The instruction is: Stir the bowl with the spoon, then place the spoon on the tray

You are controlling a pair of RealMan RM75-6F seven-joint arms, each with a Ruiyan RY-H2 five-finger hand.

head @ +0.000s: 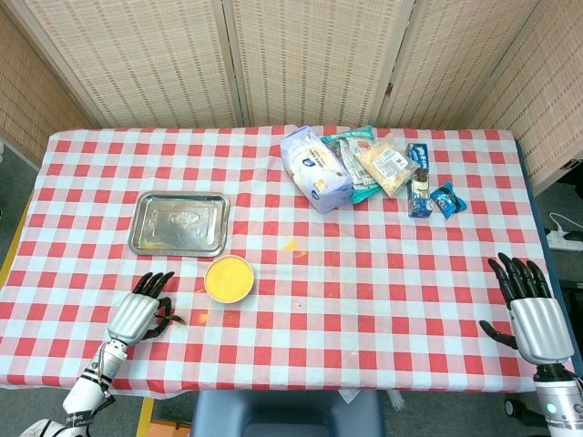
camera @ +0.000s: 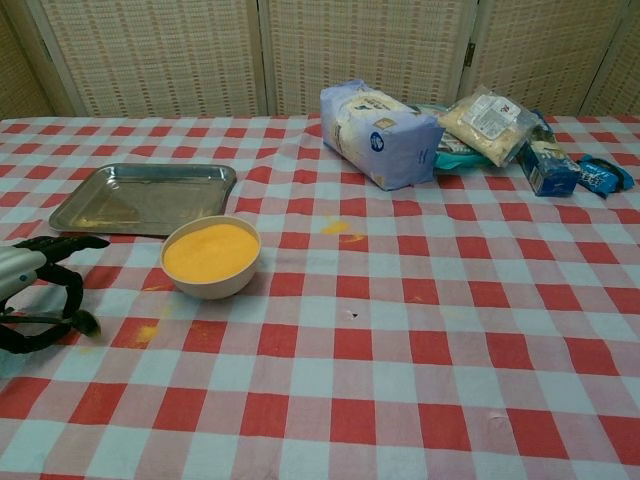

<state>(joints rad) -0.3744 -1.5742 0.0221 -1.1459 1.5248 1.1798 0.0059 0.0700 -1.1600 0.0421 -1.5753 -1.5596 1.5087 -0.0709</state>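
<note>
A cream bowl (head: 229,278) (camera: 211,256) full of yellow powder stands just in front of the empty steel tray (head: 146,244) (camera: 145,197). To the bowl's left, near the table's front edge, my left hand (head: 137,314) (camera: 30,290) grips the handle of a small dark spoon (head: 175,319) (camera: 85,322). The spoon's head points right, toward the bowl, a short gap away from it. My right hand (head: 528,309) hovers over the table's front right corner with fingers spread and nothing in it; it shows only in the head view.
A lilac flour bag (head: 315,168) (camera: 378,133), snack packets (head: 383,164) and blue packets (head: 428,191) lie at the back right. Yellow powder spills mark the cloth at the centre (head: 291,244) and beside the spoon (camera: 147,331).
</note>
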